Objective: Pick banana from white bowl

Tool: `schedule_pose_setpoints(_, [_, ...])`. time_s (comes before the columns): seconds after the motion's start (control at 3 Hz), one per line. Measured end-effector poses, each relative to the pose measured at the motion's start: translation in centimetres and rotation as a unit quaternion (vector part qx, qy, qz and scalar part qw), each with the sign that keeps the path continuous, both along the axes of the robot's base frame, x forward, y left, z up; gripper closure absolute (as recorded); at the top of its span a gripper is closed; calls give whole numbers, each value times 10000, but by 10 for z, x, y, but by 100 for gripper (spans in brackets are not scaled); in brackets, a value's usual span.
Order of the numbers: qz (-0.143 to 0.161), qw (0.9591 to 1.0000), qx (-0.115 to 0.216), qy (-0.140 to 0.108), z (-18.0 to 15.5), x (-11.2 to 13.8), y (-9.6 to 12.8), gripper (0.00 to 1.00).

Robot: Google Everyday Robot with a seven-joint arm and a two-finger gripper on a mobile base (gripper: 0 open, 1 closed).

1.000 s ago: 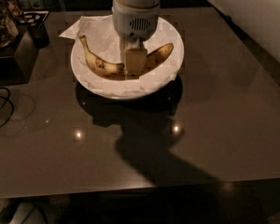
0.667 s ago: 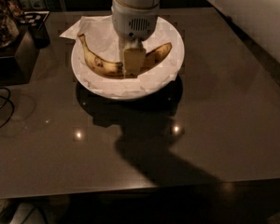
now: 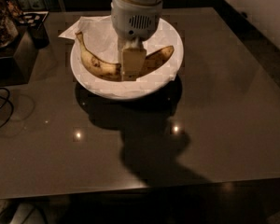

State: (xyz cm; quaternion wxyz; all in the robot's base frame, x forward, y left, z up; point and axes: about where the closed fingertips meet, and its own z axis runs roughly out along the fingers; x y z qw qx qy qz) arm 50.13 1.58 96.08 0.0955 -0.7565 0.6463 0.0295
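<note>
Grasp step in hand. Gripper (image 3: 132, 74) low inside white bowl (image 3: 130, 92), planted over middle of banana (image 3: 99, 67) lying curved on paper (image 3: 100, 36). Claw state: shut. Next, likely: secure hold, lift straight up past rim.

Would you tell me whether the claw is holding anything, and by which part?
Cannot be told: the claw is down over the middle of the banana, which lies in the white bowl.
</note>
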Motion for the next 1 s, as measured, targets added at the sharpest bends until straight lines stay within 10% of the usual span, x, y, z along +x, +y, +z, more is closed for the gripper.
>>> schedule_pose_setpoints(1.0, [-415,9980,438,174,14,-52,-7,100])
